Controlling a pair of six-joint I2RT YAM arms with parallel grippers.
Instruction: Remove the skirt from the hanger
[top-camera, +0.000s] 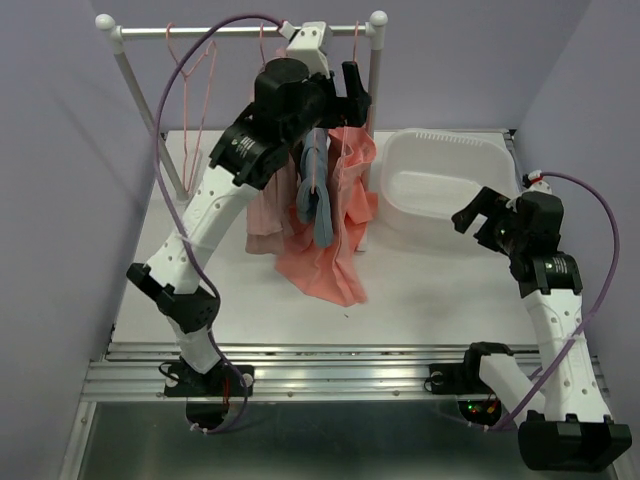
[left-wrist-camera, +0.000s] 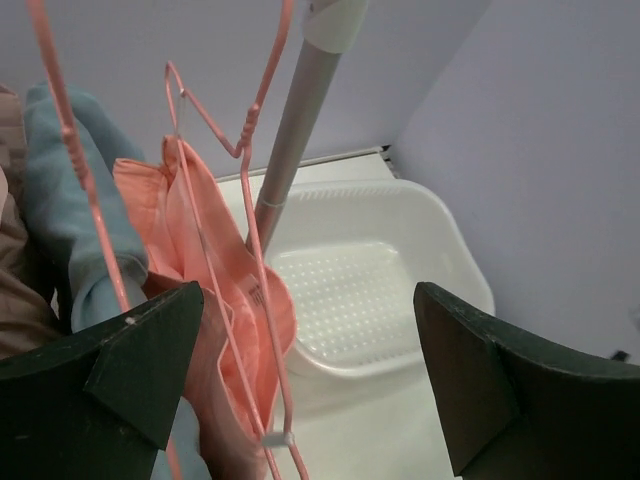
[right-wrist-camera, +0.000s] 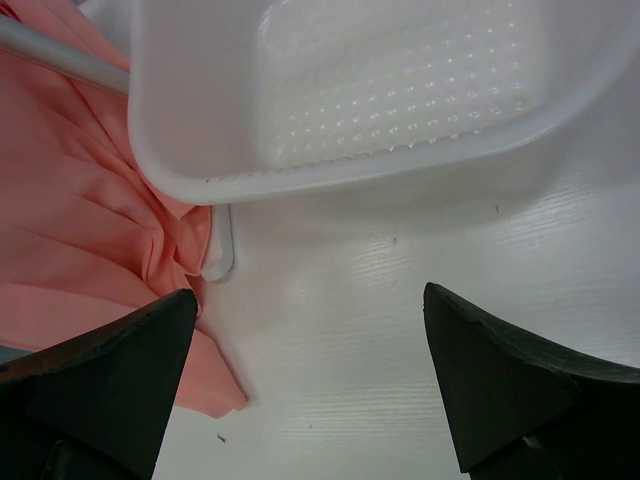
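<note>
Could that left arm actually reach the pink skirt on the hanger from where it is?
Probably yes. Its fingers are open right beside the skirt and its pink hanger, with nothing between them. A blue garment hangs close alongside and could get caught too.

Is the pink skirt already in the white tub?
No, the pink skirt hangs on its hanger, outside the white tub.

A robot lab cell — plain lilac walls (top-camera: 60, 150), white table (top-camera: 430, 300), aluminium mounting rail (top-camera: 340, 372), miniature clothes rack (top-camera: 145, 32).
</note>
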